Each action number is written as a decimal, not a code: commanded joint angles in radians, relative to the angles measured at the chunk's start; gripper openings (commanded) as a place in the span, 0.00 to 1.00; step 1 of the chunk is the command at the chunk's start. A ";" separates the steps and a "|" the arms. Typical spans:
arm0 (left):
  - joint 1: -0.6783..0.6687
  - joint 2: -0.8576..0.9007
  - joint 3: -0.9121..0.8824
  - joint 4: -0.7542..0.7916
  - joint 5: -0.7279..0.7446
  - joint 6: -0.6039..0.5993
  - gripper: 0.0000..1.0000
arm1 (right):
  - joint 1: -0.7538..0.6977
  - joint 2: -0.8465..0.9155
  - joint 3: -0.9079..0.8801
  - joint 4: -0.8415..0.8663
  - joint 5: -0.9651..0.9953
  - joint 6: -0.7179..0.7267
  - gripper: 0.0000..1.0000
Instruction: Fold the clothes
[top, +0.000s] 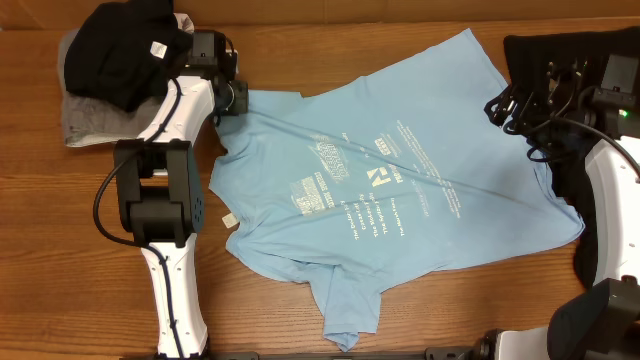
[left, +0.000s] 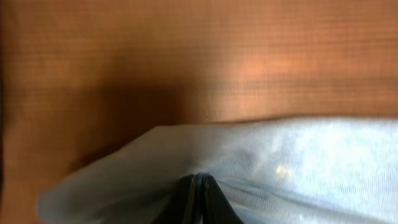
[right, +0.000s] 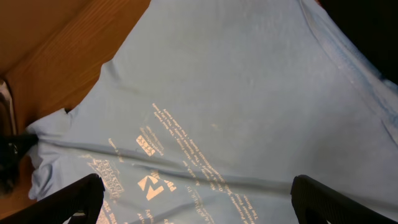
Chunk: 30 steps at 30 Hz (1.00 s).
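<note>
1. Your light blue T-shirt (top: 400, 190) lies spread, print up, across the counter (top: 80, 280).
2. Your left jaws are pinching its top-left corner.
3. Your right jaws stand spread wide by its right edge.
4. A black garment (top: 120, 50) sits far left.

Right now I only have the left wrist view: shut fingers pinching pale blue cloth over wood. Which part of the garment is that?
Observer: The left gripper pinches a far corner of the light blue T-shirt, which lies spread out, print side up.
Operator: And the other arm?
Observer: The right gripper hangs open over the shirt's opposite edge, holding nothing.
Operator: Any other clothes around?
Observer: A black garment is piled on a grey garment beside the left gripper.
</note>
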 joint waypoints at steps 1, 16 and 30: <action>0.027 0.121 -0.011 0.080 -0.026 -0.006 0.05 | 0.003 -0.002 0.014 -0.003 0.010 0.003 1.00; 0.043 0.187 0.182 0.492 0.011 0.032 0.23 | 0.013 -0.002 0.014 -0.001 0.056 0.000 1.00; -0.078 0.179 1.048 -0.650 0.056 0.039 1.00 | 0.011 -0.018 0.167 -0.099 0.187 0.002 1.00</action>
